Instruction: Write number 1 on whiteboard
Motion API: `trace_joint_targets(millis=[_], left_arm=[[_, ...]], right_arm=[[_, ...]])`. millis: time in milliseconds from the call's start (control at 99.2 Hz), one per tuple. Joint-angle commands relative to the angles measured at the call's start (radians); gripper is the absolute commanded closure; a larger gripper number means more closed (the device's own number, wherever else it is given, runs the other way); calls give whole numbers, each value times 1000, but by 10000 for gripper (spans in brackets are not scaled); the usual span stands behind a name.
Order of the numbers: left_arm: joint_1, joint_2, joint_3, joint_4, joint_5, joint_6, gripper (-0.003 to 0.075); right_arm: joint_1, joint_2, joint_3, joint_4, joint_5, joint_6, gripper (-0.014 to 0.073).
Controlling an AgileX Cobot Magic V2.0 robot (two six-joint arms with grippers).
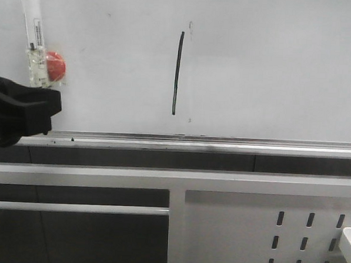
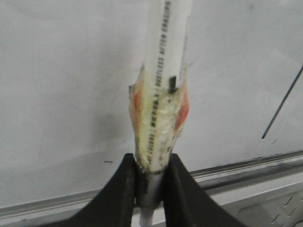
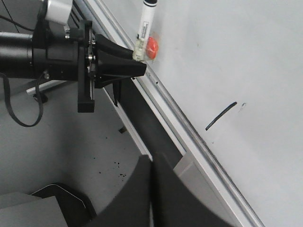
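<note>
Stroke drawn: number 1 [image 1: 177, 72] upper centre of whiteboard [image 1: 273, 66] | left gripper [image 1: 35, 92] clamped on marker [image 1: 33, 33], upper left, off board | right gripper [image 3: 152, 189] pressed closed, empty | writing looks finished, only retreat left

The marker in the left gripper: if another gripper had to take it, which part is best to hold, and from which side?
I would grip the bare white barrel of the marker above the taped band, below its dark cap. It stands nearly upright over the left gripper, which is shut on its lower end, so that part is free. Come from the side away from the whiteboard, fingers closing horizontally across the barrel.
</note>
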Motion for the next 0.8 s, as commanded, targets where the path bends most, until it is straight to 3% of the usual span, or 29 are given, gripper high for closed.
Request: trace_joint_targets(millis=[0,786], left_arm=[[-10,-2,-22,-23,-158,4,740],[-10,9,-80,-79,-157,71,740]], right_arm=[[-7,-20,-32,-8,-58,0,663],[-7,-20,9,-8,-92,0,663]])
